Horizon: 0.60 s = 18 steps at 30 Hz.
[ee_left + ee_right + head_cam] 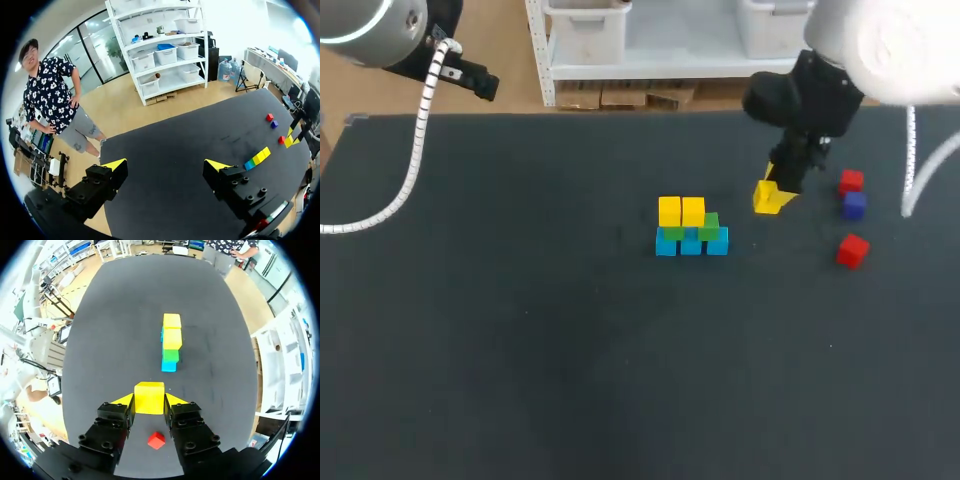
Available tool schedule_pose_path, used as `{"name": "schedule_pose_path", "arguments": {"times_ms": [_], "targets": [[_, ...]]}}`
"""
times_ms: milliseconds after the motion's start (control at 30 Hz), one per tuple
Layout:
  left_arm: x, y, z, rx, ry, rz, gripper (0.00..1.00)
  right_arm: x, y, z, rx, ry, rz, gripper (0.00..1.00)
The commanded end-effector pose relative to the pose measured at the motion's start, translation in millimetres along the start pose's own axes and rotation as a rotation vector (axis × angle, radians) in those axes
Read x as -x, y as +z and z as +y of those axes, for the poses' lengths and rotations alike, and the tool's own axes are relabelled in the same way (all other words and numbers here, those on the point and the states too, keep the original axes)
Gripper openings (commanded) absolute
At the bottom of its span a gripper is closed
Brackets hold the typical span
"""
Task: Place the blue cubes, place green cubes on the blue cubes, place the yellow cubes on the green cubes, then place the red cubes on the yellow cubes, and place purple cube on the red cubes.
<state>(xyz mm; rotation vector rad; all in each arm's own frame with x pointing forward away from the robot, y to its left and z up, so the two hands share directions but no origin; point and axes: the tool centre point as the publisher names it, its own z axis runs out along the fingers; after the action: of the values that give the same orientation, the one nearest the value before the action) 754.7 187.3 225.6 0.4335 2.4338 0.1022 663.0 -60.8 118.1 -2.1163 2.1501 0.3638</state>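
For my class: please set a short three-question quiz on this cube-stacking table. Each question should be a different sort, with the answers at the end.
1. True or false: the right gripper is shut on a loose yellow cube.
2. Multiple choice: how many stacked yellow cubes already sit in the stack? A) one B) two C) three
3. Fill the gap: the gripper that is open, with nothing between its fingers, is the ___ gripper.

Key
1. True. Both fingers press on it from two sides.
2. B.
3. Left: the left gripper is far from the cubes.
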Motion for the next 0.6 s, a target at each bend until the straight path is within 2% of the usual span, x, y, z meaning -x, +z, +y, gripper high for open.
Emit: {"name": "schedule_pose_path", "arguments": {"times_ms": [33, 300, 600], "targets": [[-0.5, -0.7, 0.8, -0.002, 0.002, 0.000, 1.00, 9.4, 3.6, -5.6, 0.129, 0.005, 0.012, 0.00], [-0.5, -0.7, 0.8, -0.002, 0.002, 0.000, 1.00, 16.5, 20.3, -6.0, 0.157, 0.019, 0.026, 0.00], [-0.5, -0.7, 0.8, -0.002, 0.002, 0.000, 1.00, 29.7, 32.9, -6.1, 0.149, -0.018, 0.066, 0.00]]}}
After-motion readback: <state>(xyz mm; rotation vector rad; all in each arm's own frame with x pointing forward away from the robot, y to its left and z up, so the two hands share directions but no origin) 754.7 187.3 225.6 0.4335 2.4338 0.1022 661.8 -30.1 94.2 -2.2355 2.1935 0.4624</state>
